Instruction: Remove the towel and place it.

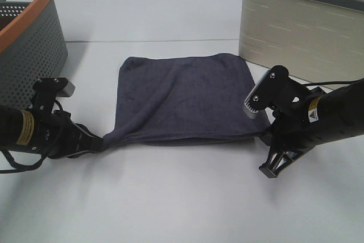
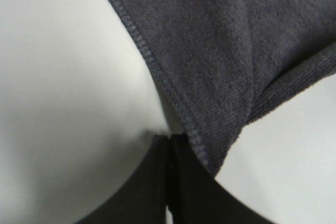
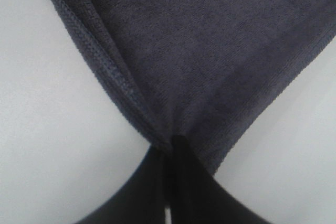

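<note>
Left fingers [image 2: 142,198] and right fingers [image 3: 194,198] pinch the towel [image 1: 187,95] — one corner each.

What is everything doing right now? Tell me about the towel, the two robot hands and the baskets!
towel: spread on the table, near edge stretched between the hands.
left hand: shut on the towel's near left corner.
right hand: shut on the towel's near right corner.
grey basket: upright, apart from the towel.
beige basket: upright, close to the towel's far corner.

White table [image 1: 182,197], towel [image 1: 182,95], grey basket [image 1: 28,55], beige basket [image 1: 301,32]
</note>
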You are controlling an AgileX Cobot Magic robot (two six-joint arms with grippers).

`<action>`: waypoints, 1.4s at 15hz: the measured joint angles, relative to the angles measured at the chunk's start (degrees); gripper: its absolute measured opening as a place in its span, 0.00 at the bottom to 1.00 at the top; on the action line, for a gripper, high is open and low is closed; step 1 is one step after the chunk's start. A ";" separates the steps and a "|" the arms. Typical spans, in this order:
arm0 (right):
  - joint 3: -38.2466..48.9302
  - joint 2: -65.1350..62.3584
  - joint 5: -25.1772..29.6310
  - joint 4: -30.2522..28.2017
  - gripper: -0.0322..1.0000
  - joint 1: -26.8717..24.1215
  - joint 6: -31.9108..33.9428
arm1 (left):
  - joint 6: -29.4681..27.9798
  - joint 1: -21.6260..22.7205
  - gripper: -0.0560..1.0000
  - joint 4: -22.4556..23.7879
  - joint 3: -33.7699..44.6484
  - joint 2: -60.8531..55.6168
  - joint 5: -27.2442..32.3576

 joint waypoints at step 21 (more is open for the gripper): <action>-5.04 -12.95 3.90 8.94 0.67 -1.15 7.79 | -20.74 1.15 0.72 13.24 -13.64 -13.06 -1.55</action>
